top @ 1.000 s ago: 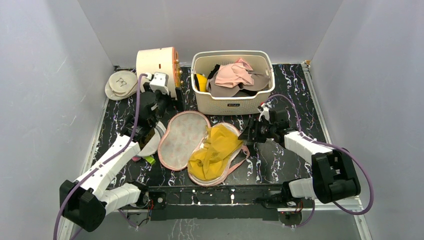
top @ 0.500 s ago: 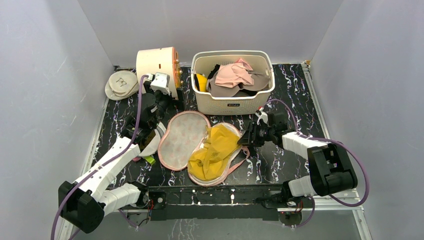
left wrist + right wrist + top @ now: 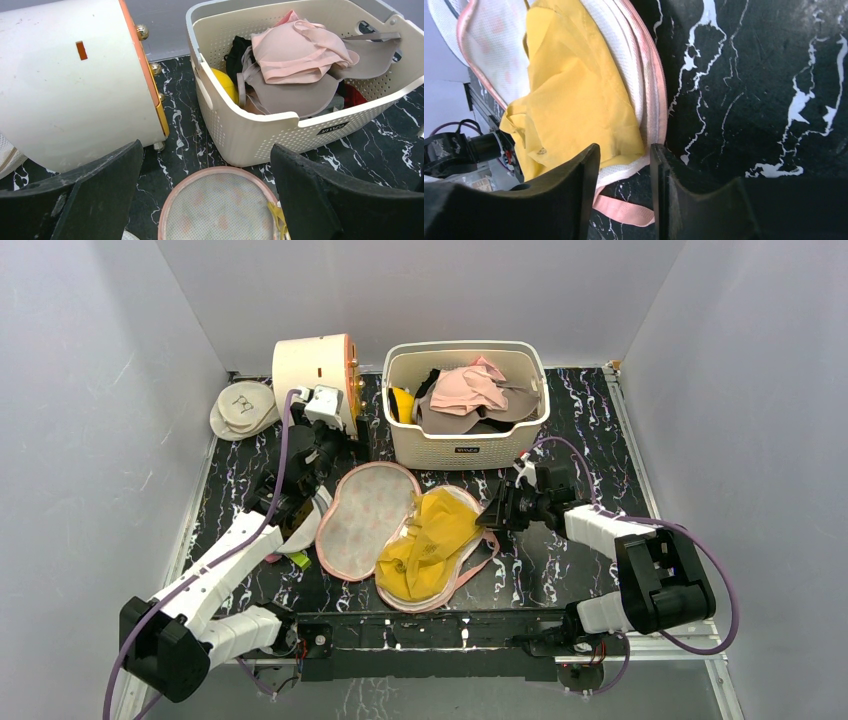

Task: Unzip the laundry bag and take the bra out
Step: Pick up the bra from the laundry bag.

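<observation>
Top view: laundry bag (image 3: pixel 365 520) lies unzipped mid-table (image 3: pixel 580 420), two lobed halves side by side, each long axis near-left to far-right. Yellow bra (image 3: pixel 430 540) is in the rt half. Left gripper (image 3: pixel 335 452) is over the bag's far-left end; right gripper (image 3: pixel 492 515) at its rt edge. Left wrist: left gripper (image 3: pixel 206 165) jaws spread wide, bag's rounded end (image 3: pixel 220 210) below, basket (image 3: pixel 250 135) beyond. Right wrist: right gripper (image 3: pixel 625 150) jaws narrowly apart over bag rim (image 3: pixel 649 90) and pink strap (image 3: pixel 624 212), beside the bra (image 3: pixel 574 100); can't tell if pinching.

The laundry bag (image 3: pixel 365 520) was white mesh cloth. The basket (image 3: pixel 430 445) was perforated matt plastic; the table (image 3: pixel 580 420) looked glossy.
</observation>
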Robot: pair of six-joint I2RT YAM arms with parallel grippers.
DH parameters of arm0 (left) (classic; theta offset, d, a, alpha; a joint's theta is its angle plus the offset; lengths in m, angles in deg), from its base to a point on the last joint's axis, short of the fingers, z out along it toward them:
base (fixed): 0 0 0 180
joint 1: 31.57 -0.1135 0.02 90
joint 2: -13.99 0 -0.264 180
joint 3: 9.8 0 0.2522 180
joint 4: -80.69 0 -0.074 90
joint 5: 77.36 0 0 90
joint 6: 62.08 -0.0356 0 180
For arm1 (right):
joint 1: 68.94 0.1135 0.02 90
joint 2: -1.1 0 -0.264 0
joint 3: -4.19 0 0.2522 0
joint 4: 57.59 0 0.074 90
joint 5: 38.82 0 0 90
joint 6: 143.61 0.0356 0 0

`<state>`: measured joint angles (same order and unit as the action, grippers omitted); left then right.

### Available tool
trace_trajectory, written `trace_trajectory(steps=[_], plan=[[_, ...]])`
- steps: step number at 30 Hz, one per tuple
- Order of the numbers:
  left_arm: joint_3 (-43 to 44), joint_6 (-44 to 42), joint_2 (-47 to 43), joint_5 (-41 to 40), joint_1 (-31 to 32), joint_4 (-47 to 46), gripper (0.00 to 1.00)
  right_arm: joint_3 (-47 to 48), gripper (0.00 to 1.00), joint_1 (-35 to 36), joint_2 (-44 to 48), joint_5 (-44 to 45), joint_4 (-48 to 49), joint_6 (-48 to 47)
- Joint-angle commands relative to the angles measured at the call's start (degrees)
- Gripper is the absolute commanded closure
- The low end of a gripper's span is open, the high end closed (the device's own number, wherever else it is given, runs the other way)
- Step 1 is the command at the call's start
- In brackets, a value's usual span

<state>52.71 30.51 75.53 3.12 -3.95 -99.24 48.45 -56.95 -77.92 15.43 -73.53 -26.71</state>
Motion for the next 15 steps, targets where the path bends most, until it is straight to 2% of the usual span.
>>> trace_trajectory(steps=[1,11,15], plan=[[2.09,-0.2,0.15,-0.12,0.16,-1.31,0.02,2.25,0.63,0.31,1.5,-2.3,4.86,0.13],[2.14,-0.11,0.23,-0.1,0.16,-1.27,0.02,-0.16,0.62,1.92,-0.69,-3.86,13.0,4.17],[2.31,-0.12,0.64,-0.18,0.16,-0.99,0.02,0.47,0.62,3.67,-2.9,-0.82,13.79,4.52]])
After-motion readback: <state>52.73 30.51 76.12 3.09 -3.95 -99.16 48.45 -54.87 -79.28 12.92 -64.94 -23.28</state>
